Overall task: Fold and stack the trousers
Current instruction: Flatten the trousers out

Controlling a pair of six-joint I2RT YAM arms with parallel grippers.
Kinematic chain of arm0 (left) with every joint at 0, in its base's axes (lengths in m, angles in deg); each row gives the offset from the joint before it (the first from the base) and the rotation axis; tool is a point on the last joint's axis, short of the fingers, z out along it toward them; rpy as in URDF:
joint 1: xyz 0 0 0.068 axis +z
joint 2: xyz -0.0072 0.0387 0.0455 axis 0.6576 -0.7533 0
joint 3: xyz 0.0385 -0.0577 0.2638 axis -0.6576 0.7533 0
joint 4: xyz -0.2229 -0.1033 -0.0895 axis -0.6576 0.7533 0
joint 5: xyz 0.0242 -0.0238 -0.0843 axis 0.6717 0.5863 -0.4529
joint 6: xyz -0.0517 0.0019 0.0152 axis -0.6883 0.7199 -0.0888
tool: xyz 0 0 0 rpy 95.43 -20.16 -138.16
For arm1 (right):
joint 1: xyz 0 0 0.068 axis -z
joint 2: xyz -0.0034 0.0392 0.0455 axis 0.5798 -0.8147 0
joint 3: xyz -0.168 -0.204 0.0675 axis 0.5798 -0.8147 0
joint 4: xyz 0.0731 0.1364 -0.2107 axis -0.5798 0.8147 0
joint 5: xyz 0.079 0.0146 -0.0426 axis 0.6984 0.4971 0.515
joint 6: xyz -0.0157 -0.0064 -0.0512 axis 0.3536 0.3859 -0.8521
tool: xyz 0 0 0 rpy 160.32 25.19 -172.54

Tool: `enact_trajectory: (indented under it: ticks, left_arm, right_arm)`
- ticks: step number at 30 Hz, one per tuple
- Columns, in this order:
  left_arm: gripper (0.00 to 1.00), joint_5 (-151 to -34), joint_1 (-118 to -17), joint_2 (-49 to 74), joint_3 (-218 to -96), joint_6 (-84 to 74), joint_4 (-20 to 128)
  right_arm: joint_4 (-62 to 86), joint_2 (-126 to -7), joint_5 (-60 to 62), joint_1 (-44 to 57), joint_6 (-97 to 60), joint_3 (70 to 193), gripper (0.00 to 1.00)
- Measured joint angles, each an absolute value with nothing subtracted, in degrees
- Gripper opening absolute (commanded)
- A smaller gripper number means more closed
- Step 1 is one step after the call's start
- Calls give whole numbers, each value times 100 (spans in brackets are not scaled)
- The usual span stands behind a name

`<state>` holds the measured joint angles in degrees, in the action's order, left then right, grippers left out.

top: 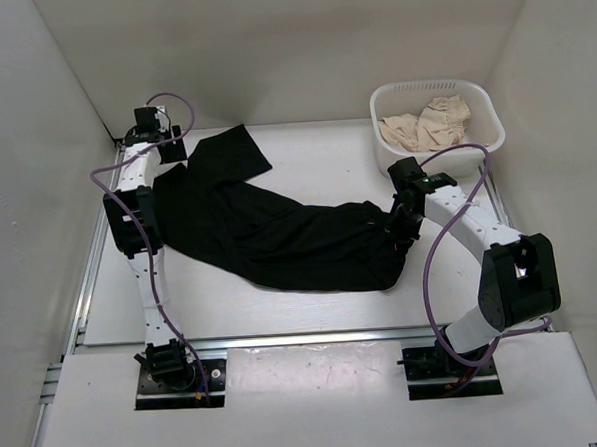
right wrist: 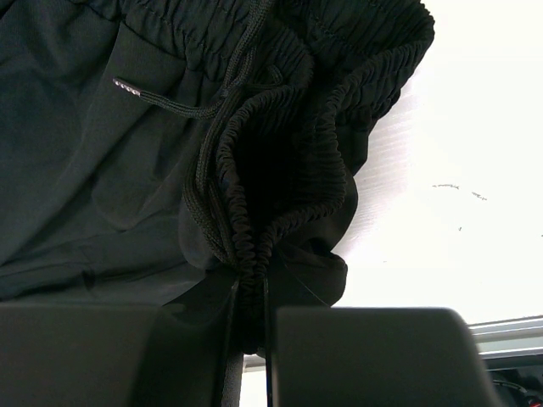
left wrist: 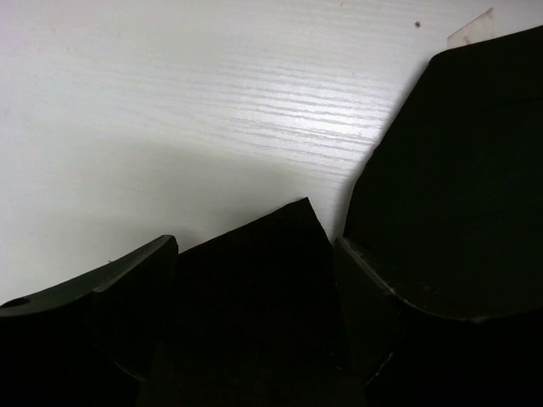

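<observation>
The black trousers [top: 279,235] lie spread across the white table, legs at the far left and waistband at the right. My right gripper [top: 397,230] is shut on the bunched elastic waistband [right wrist: 254,246], with the drawstring [right wrist: 199,110] hanging beside it; the jaws meet on the fabric [right wrist: 253,297]. My left gripper [top: 175,160] is at the leg end at the far left. In the left wrist view its fingers [left wrist: 127,284] stand apart with a corner of the black leg [left wrist: 254,271] between them. A second black leg piece [left wrist: 458,170] lies to the right.
A white basket [top: 383,109] holding beige clothes [top: 429,125] stands at the back right. White walls close in the table on the left, back and right. A metal rail [top: 315,338] runs along the near edge.
</observation>
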<state>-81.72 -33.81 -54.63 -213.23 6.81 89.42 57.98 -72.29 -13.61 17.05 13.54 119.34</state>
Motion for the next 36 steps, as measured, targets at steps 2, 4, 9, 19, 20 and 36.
enact_trajectory:
  ticks: [2, 4, 9, 19, 20, 36]
  left_arm:
    - [82, -8165, -3381, -5550, -21321, 679, 8944]
    - [82, -8174, -3381, -5655, -21277, 679, 8940]
    - [81, -8425, -3370, -5745, -21096, 703, 8815]
    - [15, -8578, -3385, -5607, -20742, 712, 8479]
    - [15, -8600, -3385, -5587, -20711, 712, 8470]
    - [14, -8950, -1973, -3174, -19824, 684, 9692]
  right_arm:
    - [5800, -7229, -1361, 1707, 1354, 11934, 0]
    - [5800, -7229, -1363, 1707, 1354, 11934, 0]
    - [5800, -7229, -1370, 1705, 1354, 11934, 0]
    - [5846, -7229, -1418, 1720, 1330, 11934, 0]
    - [5866, -7229, -1435, 1733, 1324, 11939, 0]
    - [6110, -7188, -876, 2935, 1171, 13384, 0]
